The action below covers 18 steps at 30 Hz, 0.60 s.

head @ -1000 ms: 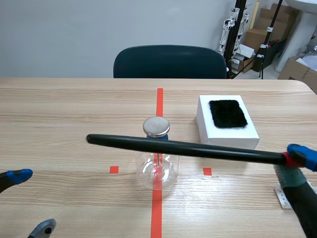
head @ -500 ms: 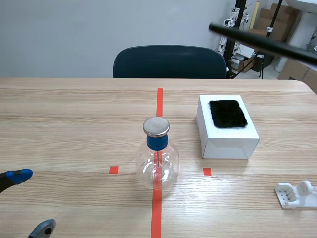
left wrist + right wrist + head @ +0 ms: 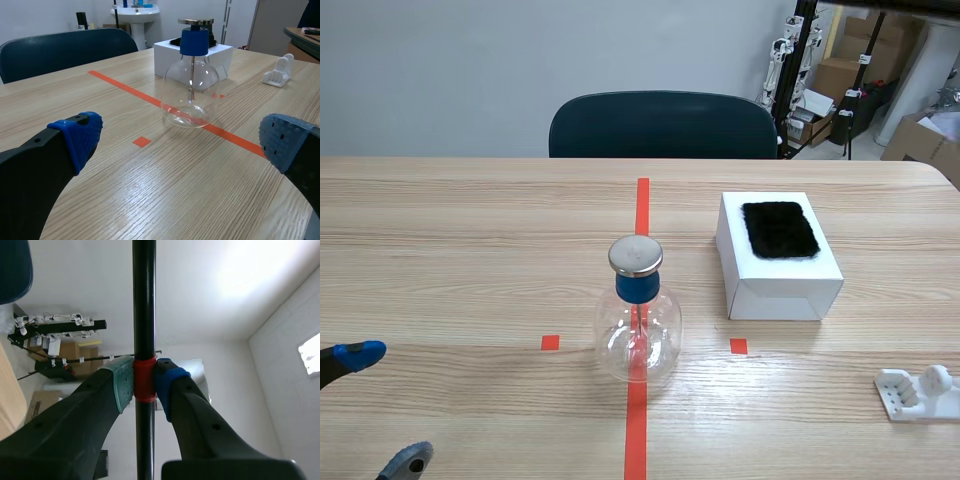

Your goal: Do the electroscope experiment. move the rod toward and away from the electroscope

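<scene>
1. Rod [image 3: 144, 300]: black, with a red band. The right tool [image 3: 144, 382] is closed on the red band, one green-grey pad and one blue pad pressed against it from either side. The long axis crosses the fingers at a right angle, and most of the length runs on ahead of the tool, against ceiling and wall. In the scene view only a dark strip of the rod [image 3: 920, 9] shows, high above the counter's far right corner and lying nearly level. It is well apart from the electroscope.

2. Electroscope [image 3: 638, 310]: clear flask with a blue neck and a metal cap. It stands upright on the centre tape line, nearer the counter's [image 3: 470, 250] near edge than the far one.

3. Left tool [image 3: 182, 136]: fingers spread wide, nothing between the blue pads. It sits low at the near left corner, with the electroscope ahead of it.

4. Box [image 3: 778, 255]: white, with a black fur pad on top. It stands beside the electroscope toward the right edge, not touching it.

5. Holder [image 3: 920, 393]: white, at the near right corner.

6. Chair [image 3: 663, 125]: dark, behind the far edge.
</scene>
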Each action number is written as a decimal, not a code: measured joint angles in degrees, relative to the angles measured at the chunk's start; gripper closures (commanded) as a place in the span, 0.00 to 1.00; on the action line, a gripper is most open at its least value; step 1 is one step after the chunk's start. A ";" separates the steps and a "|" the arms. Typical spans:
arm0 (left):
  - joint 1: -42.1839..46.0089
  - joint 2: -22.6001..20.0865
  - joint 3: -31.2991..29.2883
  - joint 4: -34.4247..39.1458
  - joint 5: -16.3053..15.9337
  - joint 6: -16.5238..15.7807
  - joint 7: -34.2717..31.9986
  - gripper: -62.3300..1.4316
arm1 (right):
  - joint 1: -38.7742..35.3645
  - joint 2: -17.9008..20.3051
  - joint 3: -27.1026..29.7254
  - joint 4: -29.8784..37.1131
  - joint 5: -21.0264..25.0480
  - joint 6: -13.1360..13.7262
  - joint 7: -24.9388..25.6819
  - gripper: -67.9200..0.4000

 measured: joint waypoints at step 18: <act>0.00 0.00 0.00 0.00 0.00 0.00 0.00 0.00 | 3.41 0.31 -13.00 -5.81 -17.75 1.40 1.42 0.94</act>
